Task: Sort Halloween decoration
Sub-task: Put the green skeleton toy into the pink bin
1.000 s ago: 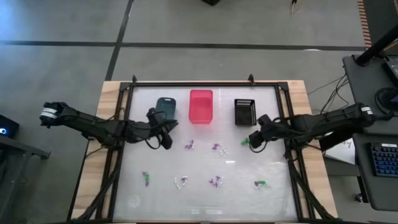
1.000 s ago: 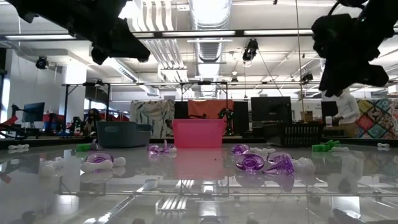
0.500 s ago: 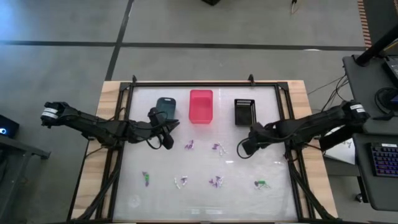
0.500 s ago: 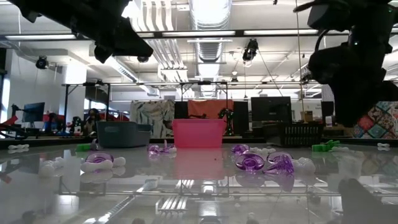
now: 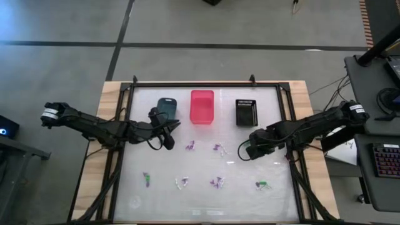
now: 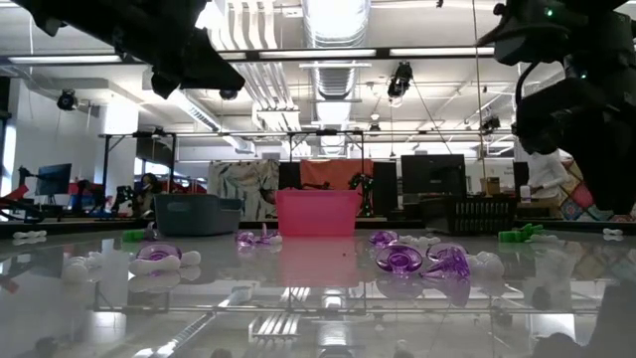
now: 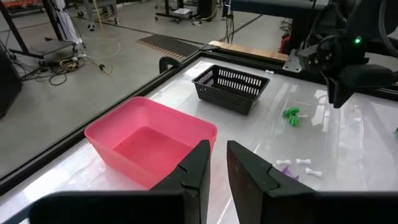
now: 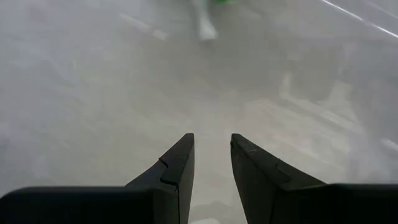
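I count three bins along the far edge: one blue-grey bin (image 5: 166, 106), one pink bin (image 5: 202, 105), one black basket (image 5: 246, 112). Of trinkets I make out at least five purple (image 5: 190, 145), several white (image 5: 182, 183), and at least three green (image 5: 262, 184); smaller ones I can't separate.

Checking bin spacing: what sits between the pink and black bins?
Nothing: bare table between the pink bin and black bin, in the high view.

Lab: monitors (image 6: 432, 174), ceiling ducts (image 6: 333, 25).

Blue-grey bin (image 5: 166, 107), pink bin (image 5: 202, 106), black basket (image 5: 245, 112) in row on glass table (image 5: 206, 199).
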You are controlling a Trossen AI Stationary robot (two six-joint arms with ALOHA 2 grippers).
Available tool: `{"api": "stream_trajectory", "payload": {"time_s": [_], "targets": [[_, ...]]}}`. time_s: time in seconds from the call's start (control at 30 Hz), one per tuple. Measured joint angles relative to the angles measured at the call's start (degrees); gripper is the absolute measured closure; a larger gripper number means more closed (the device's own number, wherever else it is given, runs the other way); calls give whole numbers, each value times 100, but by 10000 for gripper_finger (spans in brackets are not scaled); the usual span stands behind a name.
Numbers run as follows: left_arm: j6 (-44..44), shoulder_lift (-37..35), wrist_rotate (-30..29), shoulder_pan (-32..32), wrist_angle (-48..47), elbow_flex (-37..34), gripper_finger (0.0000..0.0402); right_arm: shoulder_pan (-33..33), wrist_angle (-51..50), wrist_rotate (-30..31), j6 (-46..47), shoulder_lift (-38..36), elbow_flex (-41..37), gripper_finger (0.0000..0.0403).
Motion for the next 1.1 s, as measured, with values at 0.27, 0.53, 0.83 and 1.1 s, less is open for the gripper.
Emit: {"api": "stream_trajectory", "payload": {"time_s": [0.27,0.53,0.83,1.1], "targets": [[238,-2,-7,4,227,0,364,15,-140,219,-306,564,736,307],[315,-2,-6,4,271,2,364,13,-1286,744,-1401,1763,2087,307],[315,-2,-4,4,241,2,364,-68,-1690,1081,-2028,2477,2321,307],[313,-2,-1,4,250,0,364,-179,-1450,1079,-2493,2313,2334,309]]}}
